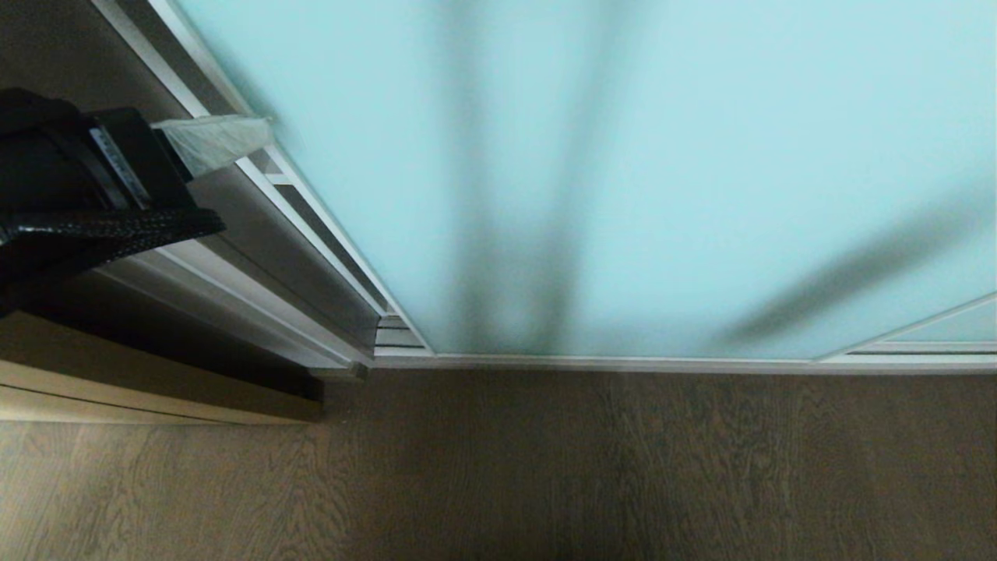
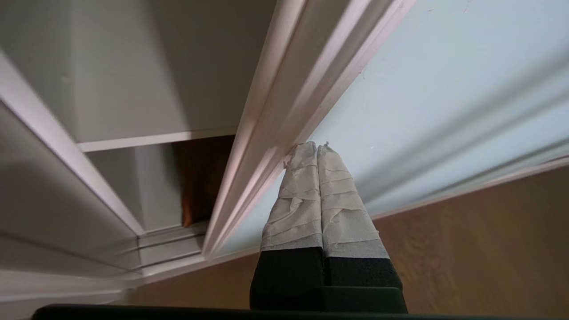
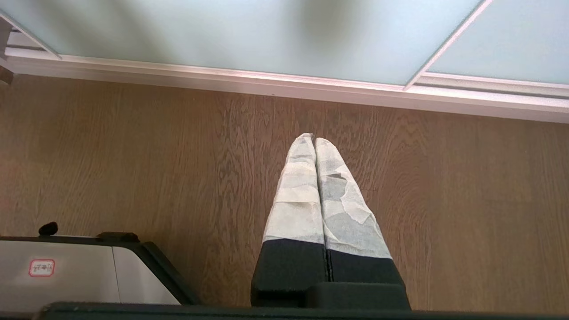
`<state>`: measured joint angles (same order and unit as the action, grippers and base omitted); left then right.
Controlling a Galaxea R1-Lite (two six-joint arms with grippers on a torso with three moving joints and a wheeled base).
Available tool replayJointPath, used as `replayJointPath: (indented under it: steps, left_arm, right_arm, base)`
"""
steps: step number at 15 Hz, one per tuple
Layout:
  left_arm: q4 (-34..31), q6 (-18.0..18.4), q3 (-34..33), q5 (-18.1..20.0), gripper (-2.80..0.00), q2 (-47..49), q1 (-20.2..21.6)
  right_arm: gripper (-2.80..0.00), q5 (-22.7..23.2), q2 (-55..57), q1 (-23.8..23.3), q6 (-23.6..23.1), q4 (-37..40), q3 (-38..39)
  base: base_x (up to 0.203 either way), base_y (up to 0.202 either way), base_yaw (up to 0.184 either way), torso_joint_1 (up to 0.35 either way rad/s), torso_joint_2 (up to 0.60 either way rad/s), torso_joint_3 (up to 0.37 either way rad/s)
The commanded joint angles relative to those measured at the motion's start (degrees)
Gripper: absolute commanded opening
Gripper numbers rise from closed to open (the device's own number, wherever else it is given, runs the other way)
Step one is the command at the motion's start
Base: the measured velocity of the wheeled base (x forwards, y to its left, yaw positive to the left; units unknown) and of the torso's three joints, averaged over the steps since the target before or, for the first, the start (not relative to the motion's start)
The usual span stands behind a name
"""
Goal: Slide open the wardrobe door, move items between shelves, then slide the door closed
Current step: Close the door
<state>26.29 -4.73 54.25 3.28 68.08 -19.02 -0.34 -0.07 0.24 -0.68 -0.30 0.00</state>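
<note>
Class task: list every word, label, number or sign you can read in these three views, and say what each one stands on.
No text can be read in any view.
Red-bordered sticker on the robot's white body panel: small marks, too blurred to read.
Pale strip label on the left arm's black housing: print too small to read.
Sliding wardrobe door, wooden floor: bare.

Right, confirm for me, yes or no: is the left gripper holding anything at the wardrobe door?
No: the left gripper is shut with its taped fingertips pressed together and empty, at the metal frame edge of the sliding wardrobe door.
</note>
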Motion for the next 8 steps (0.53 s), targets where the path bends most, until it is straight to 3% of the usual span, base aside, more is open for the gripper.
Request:
replayJointPath:
  steps: [1, 5, 8]
  left_arm:
    - [0.66, -0.05, 0.07, -0.61, -2.80, 0.41, 1.83]
    - [0.86, -0.28, 0.49, -0.56, -2.80, -0.83, 6.33]
    - [0.52, -0.14, 0.25, -0.64, -2.80, -3.97, 6.75]
  right_arm:
    - [-2.80, -0.01, -0.10, 0.02, -0.02, -0.05, 0.00]
    - [-2.80, -0.01, -0.07, 0.02, -0.02, -0.05, 0.00]
    - [-2.80, -0.01, -0.10, 0.02, -0.02, -0.05, 0.00]
  base:
    - [0.000, 0.000, 0.000, 0.000, 0.00, 0.000]
    - [0.000, 0.000, 0.000, 0.000, 0.00, 0.000]
    - [0.000, 0.000, 0.000, 0.000, 0.00, 0.000]
